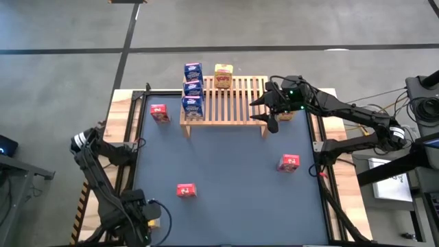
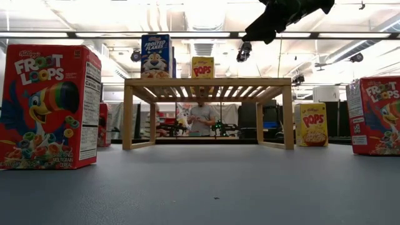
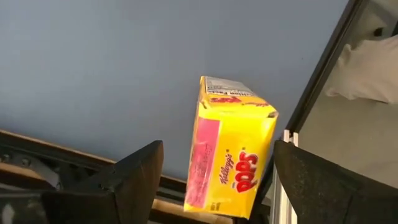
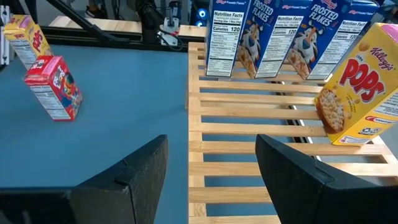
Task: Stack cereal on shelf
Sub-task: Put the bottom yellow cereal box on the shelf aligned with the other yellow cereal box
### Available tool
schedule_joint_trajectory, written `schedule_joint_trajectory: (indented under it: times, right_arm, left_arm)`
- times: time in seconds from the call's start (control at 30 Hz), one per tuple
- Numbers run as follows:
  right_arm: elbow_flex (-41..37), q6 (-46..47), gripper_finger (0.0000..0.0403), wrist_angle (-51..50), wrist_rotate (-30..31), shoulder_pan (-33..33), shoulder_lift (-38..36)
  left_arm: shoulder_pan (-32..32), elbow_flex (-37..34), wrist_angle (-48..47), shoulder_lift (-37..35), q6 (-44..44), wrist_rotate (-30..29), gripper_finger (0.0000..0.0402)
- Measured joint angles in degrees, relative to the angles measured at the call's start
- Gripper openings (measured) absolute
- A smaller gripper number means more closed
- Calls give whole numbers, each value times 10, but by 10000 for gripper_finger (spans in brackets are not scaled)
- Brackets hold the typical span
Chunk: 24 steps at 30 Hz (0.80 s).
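- High view: the shelf (image 1: pixel 233 103) stands at the far middle of the table and holds four boxes of cereal, so the task looks a little under half done.
- Three blue boxes (image 1: pixel 193 88) stand in a row along the shelf's left end. One yellow box (image 1: pixel 223 75) stands at its far edge, just right of them.
- Five boxes are left off the shelf, three red and two yellow.
- The red boxes are on the table: one (image 1: pixel 159 113) just left of the shelf, one (image 1: pixel 186 190) near and left of centre, and one (image 1: pixel 289 162) toward the right.
- One yellow box (image 2: pixel 311 125) stands on the table just right of the shelf.
- The other yellow box (image 3: pixel 230 155) is at the table's near-left edge, between the spread fingers of the left gripper (image 3: pixel 214 180). A gap shows on both sides of it, so it appears not yet grasped.
- The right gripper (image 4: pixel 211 180) hovers over the shelf's right end, with its fingers apart and nothing in them.
- Count: nine boxes in all, three blue, three yellow and three red; one shelf.
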Motion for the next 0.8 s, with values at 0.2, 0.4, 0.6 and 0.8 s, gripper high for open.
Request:
schedule_joint_trajectory:
  times: [0.2,0.4,0.6,0.8]
  right_arm:
    - [0,3,233,0,0,0,0]
    - [0,3,233,4,0,0,0]
    - [0,3,233,13,0,0,0]
    - [-1,21,233,25,0,0,0]
  left_arm:
    - [-4,-34,42,-8,-3,-5,286]
    - [-22,-81,96,-16,-35,-10,286]
    - [-51,-112,116,-39,-85,-29,286]
    - [-72,-141,135,-58,-105,-42,277]
